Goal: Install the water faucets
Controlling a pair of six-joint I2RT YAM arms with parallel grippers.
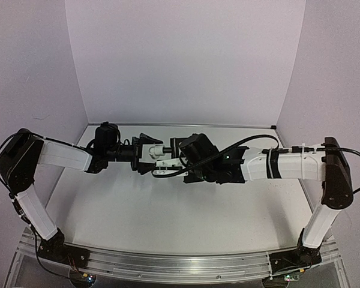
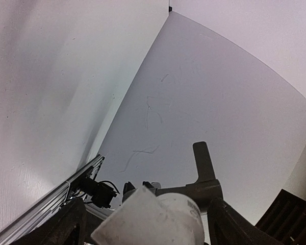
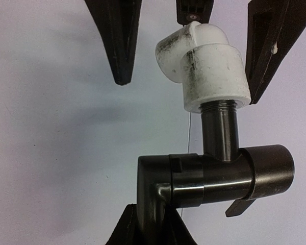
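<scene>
Smooth black metal faucet [image 3: 214, 178] sits threaded into a scuffed white plastic elbow fitting [image 3: 209, 66] above the table [image 1: 168, 222]; right gripper [image 3: 150, 229] clamps the faucet's body; left gripper [image 3: 188, 91] fingers stand apart either side of the fitting.

White plastic elbow fitting [image 2: 153, 222] blurred and cut off at the left wrist view's bottom edge, hiding part of the slim black metal faucet [image 2: 206, 178] behind it

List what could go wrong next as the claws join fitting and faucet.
The left claw stands open, off-centre around the white fitting; closing may shove it sideways and strain the thread.
Thread shows at the fitting's mouth, so the joint may be loose.
The right claw holds only the black faucet's end; twisting might make it slip.
</scene>
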